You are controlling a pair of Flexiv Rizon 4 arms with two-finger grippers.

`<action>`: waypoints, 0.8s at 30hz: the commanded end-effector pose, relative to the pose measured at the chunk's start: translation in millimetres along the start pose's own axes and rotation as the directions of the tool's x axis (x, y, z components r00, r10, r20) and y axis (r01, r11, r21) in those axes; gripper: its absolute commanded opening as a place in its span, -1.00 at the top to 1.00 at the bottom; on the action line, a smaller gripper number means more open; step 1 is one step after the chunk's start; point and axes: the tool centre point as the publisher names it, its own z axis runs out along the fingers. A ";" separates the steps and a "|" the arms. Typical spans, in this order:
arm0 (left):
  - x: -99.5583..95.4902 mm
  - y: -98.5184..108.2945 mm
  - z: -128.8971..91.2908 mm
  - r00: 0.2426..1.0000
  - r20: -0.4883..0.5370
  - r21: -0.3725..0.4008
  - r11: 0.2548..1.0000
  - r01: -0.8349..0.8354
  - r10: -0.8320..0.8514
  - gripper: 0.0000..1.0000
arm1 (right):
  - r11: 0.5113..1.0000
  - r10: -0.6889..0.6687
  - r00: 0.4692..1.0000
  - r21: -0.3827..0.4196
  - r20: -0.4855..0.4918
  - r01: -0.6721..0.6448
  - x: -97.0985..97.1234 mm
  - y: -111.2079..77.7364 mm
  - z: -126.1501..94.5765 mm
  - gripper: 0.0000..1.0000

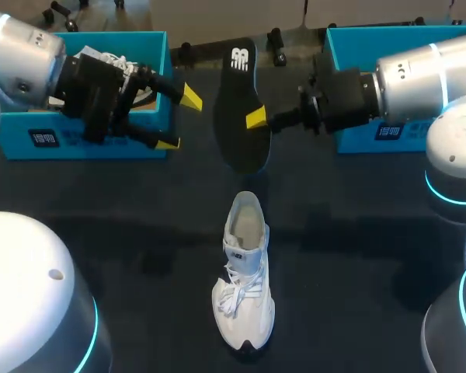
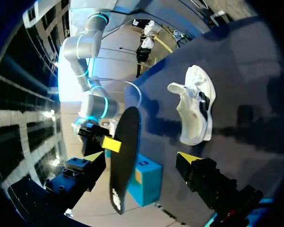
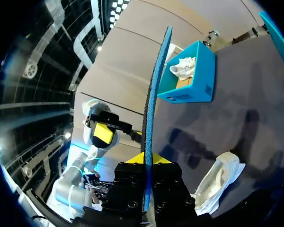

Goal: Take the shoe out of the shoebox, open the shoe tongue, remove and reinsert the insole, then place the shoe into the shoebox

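the insole (image 1: 239, 109) is out of the shoe (image 1: 245, 272) and hangs in the air over the far middle of the table (image 1: 357, 256), pinched about mid-length in the right gripper (image 1: 256, 118). the right wrist view shows both fingers closed flat on its thin edge. it looks a light, thin foam sheet, black on top and blue beneath, so i judge it will flex and droop away from the pinch. a hold nearer the heel should leave the toe end free to feed in first.

the shoe lies on the table nearer than the insole, toe near, opening far. it looks soft and light and would likely slide if pushed, so the heel collar or tongue seems the place to steady it.

the left gripper (image 1: 179, 120) stands wide and empty, left of the insole, in front of the left box (image 1: 15, 144).
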 end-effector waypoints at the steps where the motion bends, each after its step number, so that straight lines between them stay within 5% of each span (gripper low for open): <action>1: 7.4 -7.5 13.4 0.975 -0.137 -0.052 0.984 0.169 -0.175 -1.00 | 0.998 -0.062 0.997 -0.017 -0.038 0.061 -8.6 -6.4 -12.6 1.00; 12: 56.7 -37.3 21.4 0.805 -0.351 -0.151 0.878 0.455 -0.478 -1.00 | 0.979 -0.202 0.979 -0.012 -0.007 0.202 -20.8 -21.8 -22.9 1.00; 14: 62.8 -44.6 23.2 0.799 -0.403 -0.200 0.895 0.399 -0.446 -1.00 | 0.981 -0.193 0.980 -0.006 0.053 0.194 -25.5 -22.7 -18.8 1.00; 24: 62.8 -44.6 23.2 0.799 -0.403 -0.200 0.895 0.399 -0.446 -1.00 | 0.981 -0.193 0.980 -0.006 0.053 0.194 -25.5 -22.7 -18.8 1.00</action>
